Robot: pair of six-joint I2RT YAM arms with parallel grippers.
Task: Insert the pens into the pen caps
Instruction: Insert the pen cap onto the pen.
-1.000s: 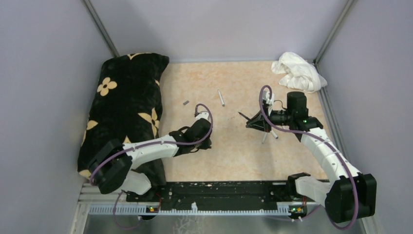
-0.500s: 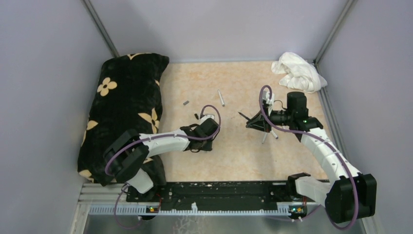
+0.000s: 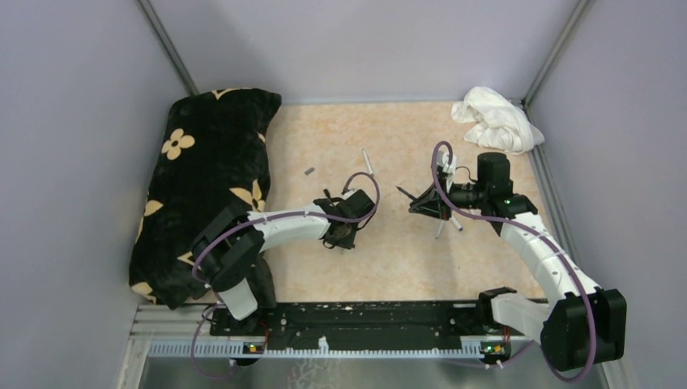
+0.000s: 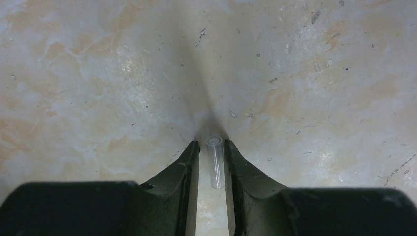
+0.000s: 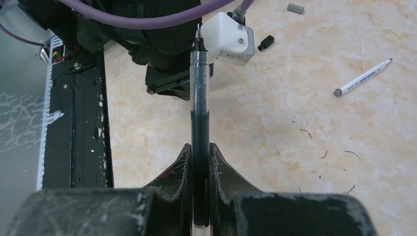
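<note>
Along the 9 o'clock edge of the worktop (image 3: 405,267): black flower-print cushion (image 3: 211,162), beside the left arm. At the 1 o'clock corner: crumpled white cloth (image 3: 496,119). Toward 12 o'clock from the left hand (image 3: 343,237): white pen (image 3: 368,162), lying loose. Toward 11 o'clock: grey cap (image 3: 309,171). Just beside the white camera housing (image 5: 228,37) on the left wrist: black cap (image 5: 265,42). Directly under the right hand (image 3: 417,203): two loose pens (image 3: 448,226), partly masked by it.

Left hand: lowered to the worktop, fingers (image 4: 187,167) slightly parted, straddling a clear cap (image 4: 215,164). Cap lying flat, open end toward 12 o'clock in the wrist view, close against one finger, a sliver of gap at the other; not clamped.

Right hand: pressed together on a clear-barrelled pen (image 5: 199,98) with dark ink, tip aimed toward 10 o'clock in the top view, at the left arm.
</note>
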